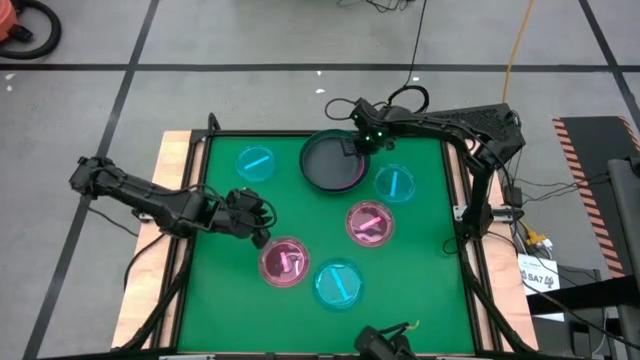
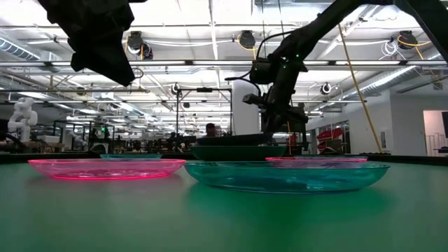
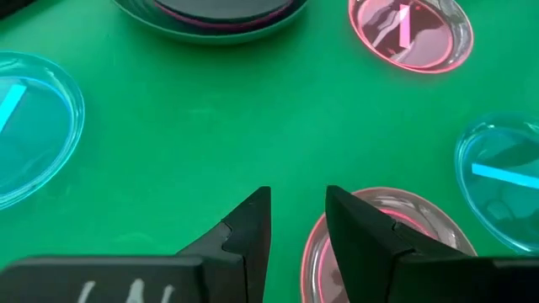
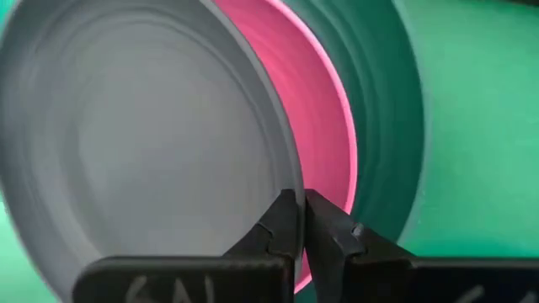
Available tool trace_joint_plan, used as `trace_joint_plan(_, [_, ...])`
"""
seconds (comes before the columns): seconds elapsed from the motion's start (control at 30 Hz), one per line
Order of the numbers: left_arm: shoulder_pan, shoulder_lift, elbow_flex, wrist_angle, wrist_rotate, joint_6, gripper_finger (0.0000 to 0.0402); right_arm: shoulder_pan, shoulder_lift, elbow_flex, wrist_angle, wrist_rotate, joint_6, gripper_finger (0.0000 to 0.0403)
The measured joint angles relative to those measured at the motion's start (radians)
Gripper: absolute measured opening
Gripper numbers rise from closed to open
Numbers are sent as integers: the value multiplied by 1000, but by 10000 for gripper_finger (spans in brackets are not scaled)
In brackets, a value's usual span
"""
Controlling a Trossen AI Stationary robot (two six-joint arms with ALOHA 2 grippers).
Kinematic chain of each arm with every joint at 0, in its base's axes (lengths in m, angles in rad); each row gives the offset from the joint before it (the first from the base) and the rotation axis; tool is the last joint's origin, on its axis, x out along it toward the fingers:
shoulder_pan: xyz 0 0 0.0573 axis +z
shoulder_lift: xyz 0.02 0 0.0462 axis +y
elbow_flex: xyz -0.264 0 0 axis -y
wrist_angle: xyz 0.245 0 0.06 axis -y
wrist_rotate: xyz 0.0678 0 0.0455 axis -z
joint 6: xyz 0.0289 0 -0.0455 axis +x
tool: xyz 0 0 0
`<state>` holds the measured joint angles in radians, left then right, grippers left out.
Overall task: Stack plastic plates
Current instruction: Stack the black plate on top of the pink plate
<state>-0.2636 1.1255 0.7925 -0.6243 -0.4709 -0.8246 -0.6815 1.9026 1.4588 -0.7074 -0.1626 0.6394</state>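
The right end effector [image 4: 299, 225] was pinched shut on the grey top plate's [image 4: 143, 135] rim, over the pink plate [image 4: 324, 109] in the far stack. Best to lower flat, centred, then release. The left end effector [image 3: 296, 220] hung part-open near a translucent pink plate [image 1: 285, 262].

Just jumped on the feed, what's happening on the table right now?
The robot is stacking plastic plates. The right tool is shut on the rim of the top dark plate in the big stack at the far side of the green table; a hot pink plate and another dark one show beneath it. The left tool hangs part open over the mat beside a translucent pink plate, holding nothing. Two translucent pink and three cyan plates lie loose, unstacked.
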Motion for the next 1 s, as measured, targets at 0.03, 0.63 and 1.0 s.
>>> trace_joint_plan(0.03, [3,0,0,0,0,-1,120,0,4,0,1,-1,-1,8])
trace_joint_plan(0.63, [107,0,0,36,67,96,120,-6,12,-1,3,39,-70,8])
trace_joint_plan(1.0, [141,0,0,53,105,116,120,-4,12,-1,4,89,-79,8])
